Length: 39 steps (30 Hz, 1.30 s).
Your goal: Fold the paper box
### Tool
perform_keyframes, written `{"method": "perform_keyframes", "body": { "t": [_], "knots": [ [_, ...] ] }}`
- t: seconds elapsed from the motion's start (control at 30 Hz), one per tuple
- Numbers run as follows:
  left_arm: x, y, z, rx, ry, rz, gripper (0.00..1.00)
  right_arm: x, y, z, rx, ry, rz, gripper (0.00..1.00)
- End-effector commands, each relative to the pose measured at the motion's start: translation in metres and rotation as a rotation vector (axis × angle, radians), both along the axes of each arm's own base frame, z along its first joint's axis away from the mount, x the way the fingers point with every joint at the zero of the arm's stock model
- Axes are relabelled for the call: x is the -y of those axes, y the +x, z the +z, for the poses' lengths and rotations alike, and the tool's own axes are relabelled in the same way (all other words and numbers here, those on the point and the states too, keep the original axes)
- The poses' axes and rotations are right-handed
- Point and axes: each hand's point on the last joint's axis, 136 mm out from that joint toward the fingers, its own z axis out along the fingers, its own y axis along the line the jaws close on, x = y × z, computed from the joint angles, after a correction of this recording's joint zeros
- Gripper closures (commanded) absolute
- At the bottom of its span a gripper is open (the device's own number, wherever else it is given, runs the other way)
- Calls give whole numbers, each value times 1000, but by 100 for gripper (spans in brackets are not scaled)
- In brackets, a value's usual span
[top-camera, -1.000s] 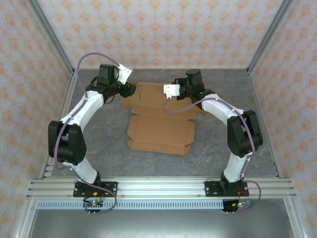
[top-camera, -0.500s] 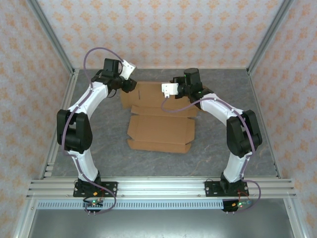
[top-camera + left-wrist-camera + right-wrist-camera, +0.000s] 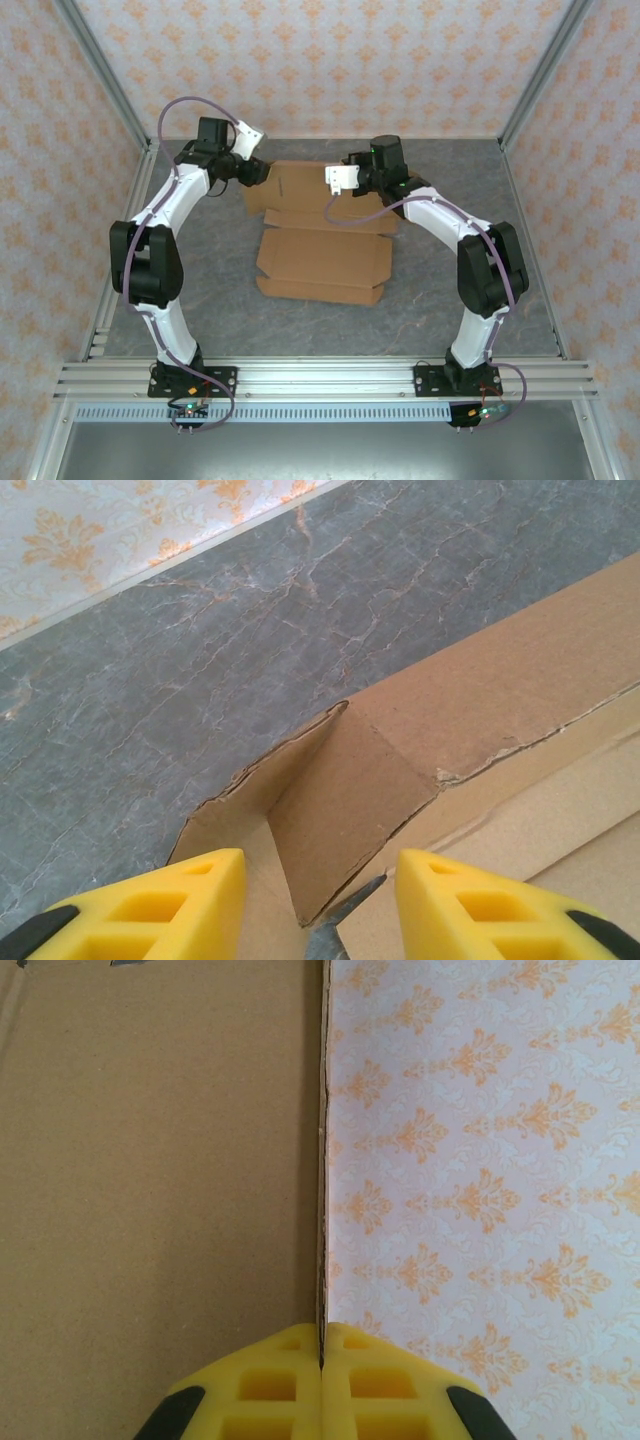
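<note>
Progress looks early: your plain brown corrugated cardboard box sheet (image 3: 322,262) lies mid-table, mostly flat, right gripper (image 3: 321,1338) pinching its lifted far panel's (image 3: 150,1160) edge, left gripper (image 3: 320,885) half-open astride a corner tab (image 3: 345,815).

Nothing readable here tbh, no text, labels, logos or numbers. The paper box (image 3: 322,262) is plain brown, the wallpaper (image 3: 320,60) just orange ornaments.

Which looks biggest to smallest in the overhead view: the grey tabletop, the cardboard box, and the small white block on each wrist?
1. grey tabletop, largest.
2. cardboard box.
3. white block on the left wrist and white block on the right wrist: smallest. They look about alike, so I won't rank them.
</note>
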Motion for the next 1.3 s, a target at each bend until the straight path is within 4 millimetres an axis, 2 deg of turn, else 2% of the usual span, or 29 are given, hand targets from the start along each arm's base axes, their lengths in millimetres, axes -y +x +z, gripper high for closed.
{"method": "perform_keyframes", "body": {
  "t": [0.0, 0.1, 0.13, 0.2, 0.37, 0.57, 0.7, 0.83, 0.93, 1.07, 1.1, 1.13, 1.27],
  "knots": [
    [8, 4, -6, -19, -27, -31, 54, -5, 4, 13, 34, 4, 4, 100],
    [12, 6, 1, -4, -31, -49, 52, -5, 5, 15, 32, 7, 2, 100],
    [12, 10, -11, -28, -29, -49, 52, -5, 5, 15, 31, 6, 1, 100],
    [12, 13, -14, -38, -22, -44, 52, -6, 5, 15, 30, 7, 4, 100],
    [18, 23, -18, -49, -43, -29, 65, -10, 6, 15, 32, 18, 4, 100],
    [28, 41, -3, -2, -154, 93, 79, -15, 11, 15, 62, 46, -18, 100],
    [38, 49, 2, 33, -242, 191, 83, -17, 15, 17, 86, 72, -37, 100],
    [37, 56, 0, 79, -295, 284, 84, -18, 17, 17, 91, 84, -44, 100],
    [35, 58, -2, 94, -320, 306, 81, -17, 18, 15, 91, 81, -49, 100],
    [27, 47, -4, 93, -229, 292, 66, -10, 19, 18, 84, 79, -59, 100],
    [24, 40, -7, 89, -202, 284, 62, -7, 19, 19, 79, 78, -60, 100],
    [21, 33, 0, 101, -190, 277, 59, -6, 18, 19, 75, 73, -58, 100],
    [4, -1, -9, 66, -192, 272, 49, -2, 16, 19, 68, 67, -61, 100]
  ]
}}
